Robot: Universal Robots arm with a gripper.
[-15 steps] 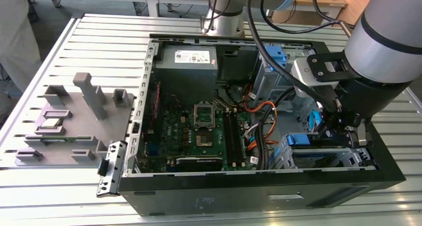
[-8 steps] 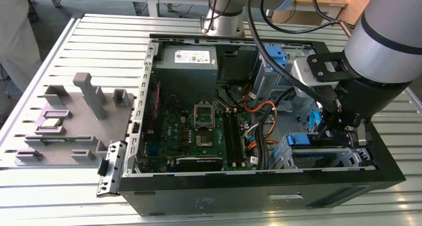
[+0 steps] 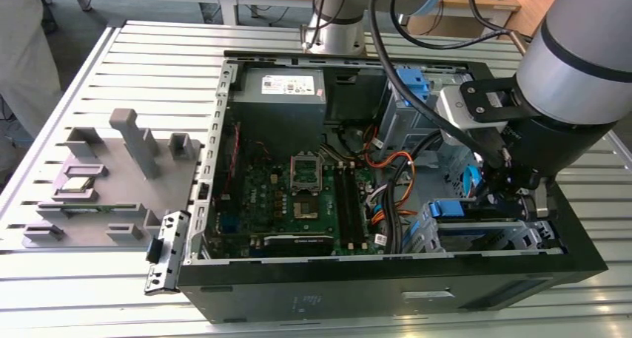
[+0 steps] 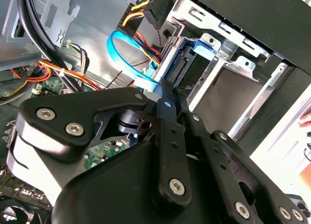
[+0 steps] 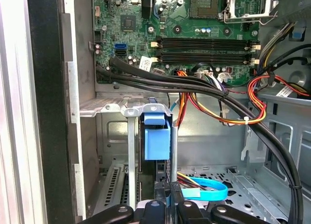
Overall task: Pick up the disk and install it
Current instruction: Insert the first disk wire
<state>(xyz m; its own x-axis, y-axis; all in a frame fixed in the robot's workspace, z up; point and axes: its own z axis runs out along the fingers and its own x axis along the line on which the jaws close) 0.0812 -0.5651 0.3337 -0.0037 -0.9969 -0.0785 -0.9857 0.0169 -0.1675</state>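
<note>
Gripper (image 3: 508,194) high in the case (image 3: 395,301), at the drive cage (image 3: 493,238) on the exterior view's right, lined up end-on with the disk (image 5: 156,136). Whether apart or clamped: clamped, as the wrist views show. Stands on edge between the cage rails, that disk, blue carrier end away from the gripper, apparently so as to slide along the slot. Looks partly seated, not yet home. Crowded nearby: thick black cables (image 5: 194,85) and orange-red wiring (image 5: 257,95) across the cage mouth, a blue ribbon cable (image 5: 206,190) looped just beside the gripper. Motherboard (image 5: 204,44) beyond. Little room for sideways drift without snagging those.
</note>
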